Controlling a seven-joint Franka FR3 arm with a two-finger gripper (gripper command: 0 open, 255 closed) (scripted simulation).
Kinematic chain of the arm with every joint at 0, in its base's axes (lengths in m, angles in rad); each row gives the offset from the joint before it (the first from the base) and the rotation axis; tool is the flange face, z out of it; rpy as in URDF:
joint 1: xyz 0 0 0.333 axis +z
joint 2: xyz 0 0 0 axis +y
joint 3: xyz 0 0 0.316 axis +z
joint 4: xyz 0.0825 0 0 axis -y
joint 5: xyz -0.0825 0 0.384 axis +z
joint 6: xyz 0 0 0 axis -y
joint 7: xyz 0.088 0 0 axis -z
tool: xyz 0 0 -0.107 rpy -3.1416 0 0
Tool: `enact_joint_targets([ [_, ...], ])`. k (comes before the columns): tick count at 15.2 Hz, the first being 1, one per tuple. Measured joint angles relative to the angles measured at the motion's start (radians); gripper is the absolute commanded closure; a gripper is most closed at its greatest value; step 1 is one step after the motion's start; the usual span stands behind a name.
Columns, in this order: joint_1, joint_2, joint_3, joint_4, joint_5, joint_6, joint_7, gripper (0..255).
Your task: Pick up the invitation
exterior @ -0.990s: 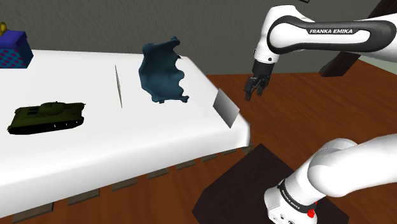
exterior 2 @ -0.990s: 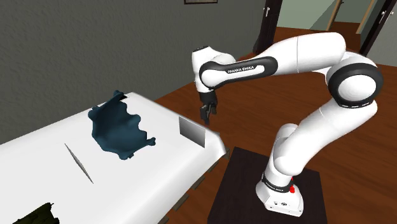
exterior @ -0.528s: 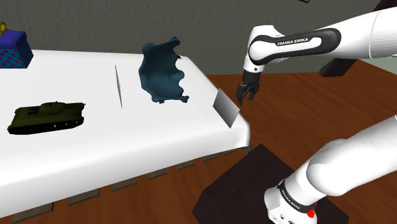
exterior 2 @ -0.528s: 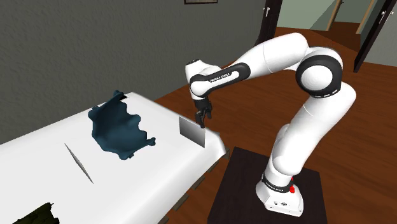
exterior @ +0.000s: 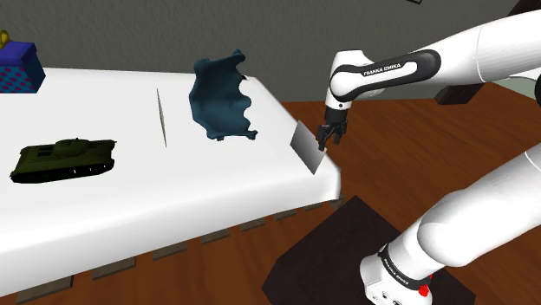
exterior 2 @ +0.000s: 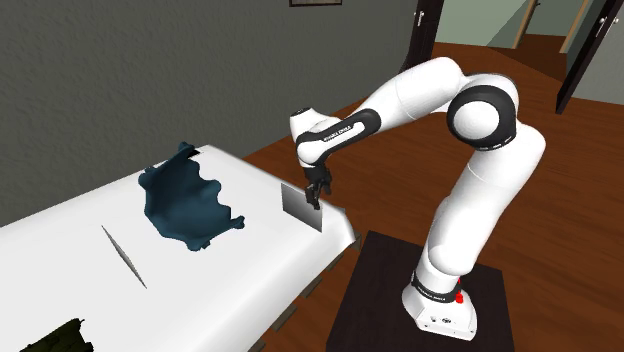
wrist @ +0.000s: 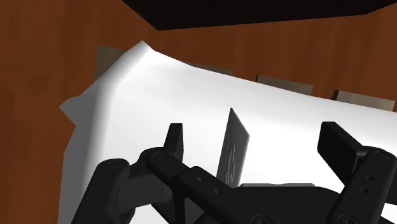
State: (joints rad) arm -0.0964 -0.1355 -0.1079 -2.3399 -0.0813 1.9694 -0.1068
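1. Where the white surface [exterior: 173, 199] comes to its corner, right of centre in the shoulder view, you see the invitation [exterior: 306, 147]. It is a thin grey card standing on edge.
2. Your gripper [exterior: 325, 139] hangs just beside the card's upper edge there. In the second exterior view, the gripper [exterior 2: 313, 195] sits near mid-frame over the invitation [exterior 2: 301, 207].
3. Check the wrist view: the fingers [wrist: 175, 140] stand wide apart. The invitation [wrist: 235, 149] shows between them, nearer one finger, touching neither, so nothing is held.
4. Further left in the shoulder view you find a crumpled blue cloth [exterior: 221, 100] and, near the left edge, a dark green toy tank [exterior: 65, 156].
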Motion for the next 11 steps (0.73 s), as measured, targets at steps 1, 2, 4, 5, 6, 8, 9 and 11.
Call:
enact_joint_targets([
  [1,0.000,0.005,0.000,-0.005,0.000,0.010,0.000,0],
  [2,0.000,0.006,-0.001,-0.008,0.000,0.015,0.000,255],
  [4,0.000,0.008,-0.001,-0.011,0.000,0.019,0.000,255],
  [5,0.000,0.008,-0.001,-0.011,0.000,0.019,0.000,255],
  [6,0.000,0.008,-0.001,-0.011,0.000,0.020,0.000,255],
  [8,0.000,0.008,-0.001,-0.011,0.000,0.020,0.000,255],
  [9,-0.001,0.008,-0.001,-0.011,0.000,0.020,0.000,255],
  [11,-0.001,0.008,-0.001,-0.011,0.000,0.020,0.000,255],
])
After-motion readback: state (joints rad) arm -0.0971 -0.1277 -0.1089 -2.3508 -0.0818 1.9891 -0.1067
